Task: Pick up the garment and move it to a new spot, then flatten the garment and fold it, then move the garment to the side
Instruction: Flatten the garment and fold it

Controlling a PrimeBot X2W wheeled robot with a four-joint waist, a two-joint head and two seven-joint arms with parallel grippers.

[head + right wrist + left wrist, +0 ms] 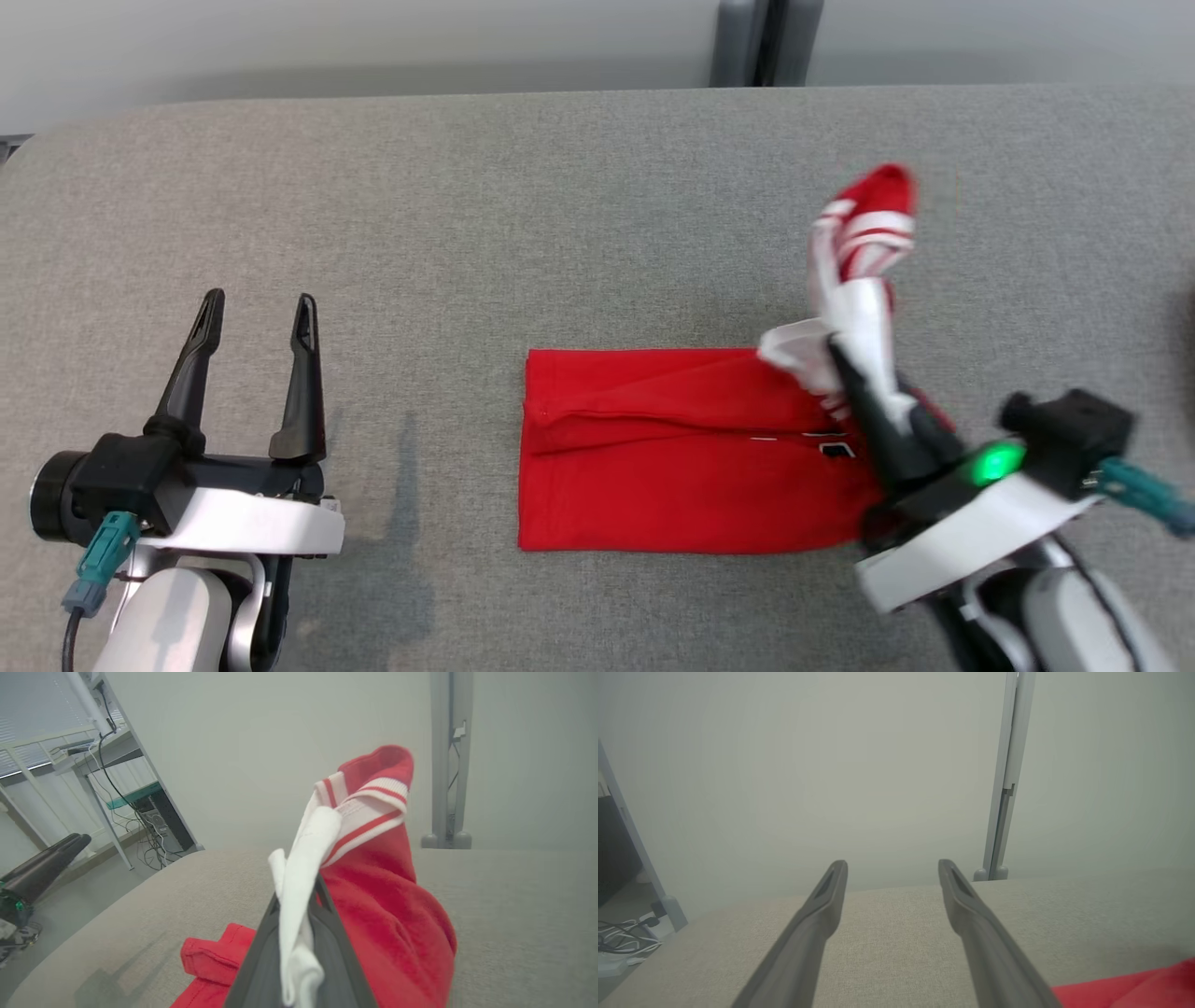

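Note:
The garment (681, 457) is a red shirt with white trim, lying folded into a rectangle on the grey table (560, 205). My right gripper (840, 359) is shut on its white and red-striped collar end, which it holds lifted above the shirt's right side. In the right wrist view the white fabric (299, 896) is pinched between the dark fingers (261, 961), with red cloth draped over the right. My left gripper (257, 313) stands open over bare table well left of the shirt. The left wrist view shows its fingers (822, 924) spread, and a corner of the red garment (1134, 989) at the lower right.
A grey upright post (766, 42) stands behind the table's far edge, against a pale wall. Off the table's left side, desks with cables and equipment (117, 779) stand on the floor. Bare grey table lies around the shirt on every side.

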